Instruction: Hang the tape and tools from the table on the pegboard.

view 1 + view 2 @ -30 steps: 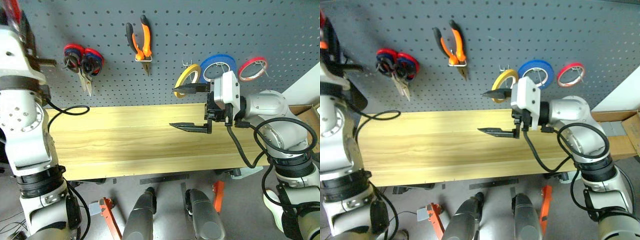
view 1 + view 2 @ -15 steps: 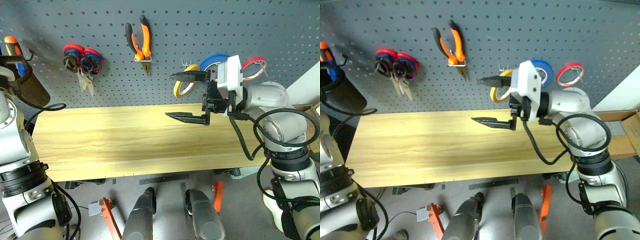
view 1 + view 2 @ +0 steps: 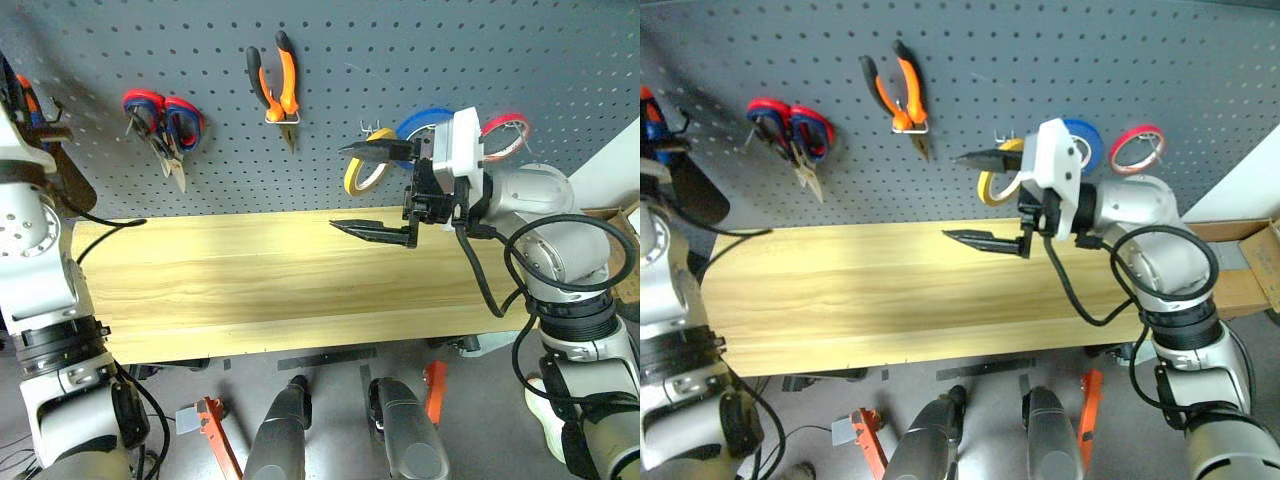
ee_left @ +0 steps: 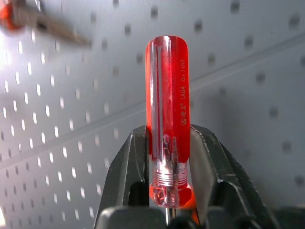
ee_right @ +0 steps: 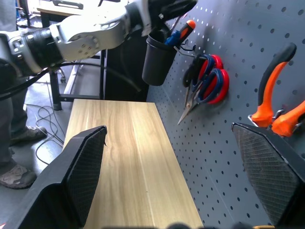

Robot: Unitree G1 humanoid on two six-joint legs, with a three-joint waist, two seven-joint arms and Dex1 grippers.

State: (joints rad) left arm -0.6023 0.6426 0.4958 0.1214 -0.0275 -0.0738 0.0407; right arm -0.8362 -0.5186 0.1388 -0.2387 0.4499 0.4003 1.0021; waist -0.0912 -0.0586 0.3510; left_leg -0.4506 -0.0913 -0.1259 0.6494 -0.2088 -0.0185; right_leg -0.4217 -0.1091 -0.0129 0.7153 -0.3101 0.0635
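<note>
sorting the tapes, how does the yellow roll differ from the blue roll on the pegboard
The yellow tape is smaller and thinner than the blue roll. The yellow tape hangs lower, nearer the table; the blue roll hangs higher. The right gripper partly hides both. Both hang on the pegboard.

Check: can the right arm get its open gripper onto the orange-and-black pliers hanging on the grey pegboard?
Probably yes: the right gripper stands open and empty, with bare pegboard between it and the pliers.
</note>
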